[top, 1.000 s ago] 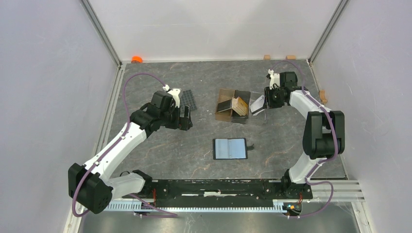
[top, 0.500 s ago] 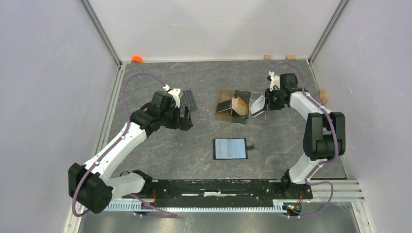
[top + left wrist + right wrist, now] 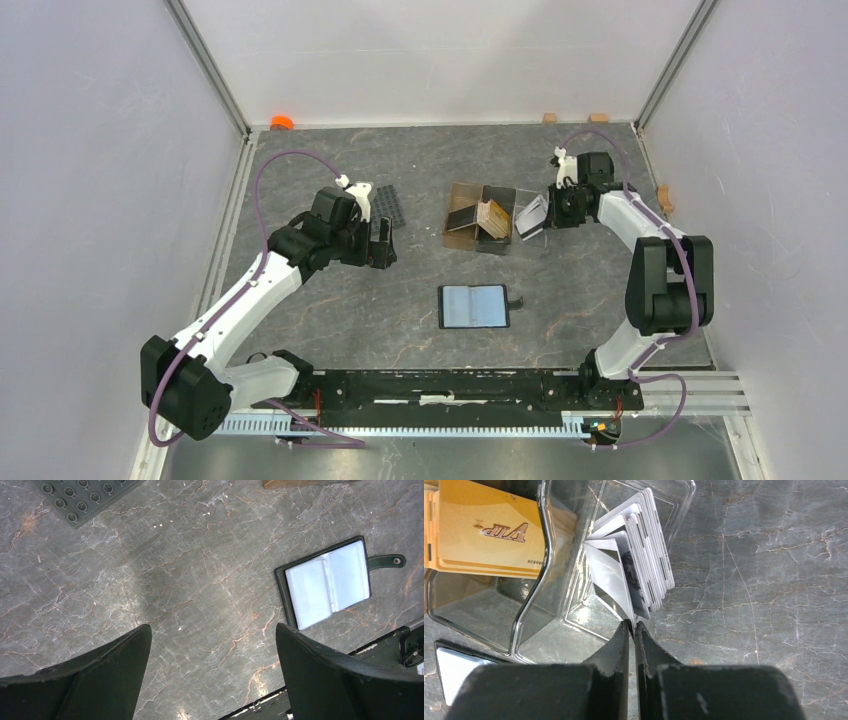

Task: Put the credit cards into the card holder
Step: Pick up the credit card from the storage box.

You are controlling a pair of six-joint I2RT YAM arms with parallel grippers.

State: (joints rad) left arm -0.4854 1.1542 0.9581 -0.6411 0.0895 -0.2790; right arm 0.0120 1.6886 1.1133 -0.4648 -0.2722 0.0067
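Note:
The card holder (image 3: pixel 473 306) lies open on the table, pale inside up, strap tab to the right; it also shows in the left wrist view (image 3: pixel 327 582) and at the edge of the right wrist view (image 3: pixel 451 667). Several whitish credit cards (image 3: pixel 644 555) stand on edge in a clear tray (image 3: pixel 543 580). Tan-orange cards (image 3: pixel 484 530) lie to their left. My right gripper (image 3: pixel 631 626) is shut on the lower corner of one whitish card (image 3: pixel 611 580); it shows in the top view (image 3: pixel 550 212). My left gripper (image 3: pixel 212 630) is open and empty, hovering left of the holder (image 3: pixel 381 243).
A brown translucent box (image 3: pixel 465 225) with tan cards stands beside the clear tray (image 3: pixel 530 228). A black gridded mat (image 3: pixel 391 208) lies behind my left gripper and shows in the left wrist view (image 3: pixel 85 497). An orange object (image 3: pixel 281 122) and small wooden blocks (image 3: pixel 598 118) sit at the back wall.
My right gripper has shifted slightly to the right with the whitish card in it. The left arm has not moved.

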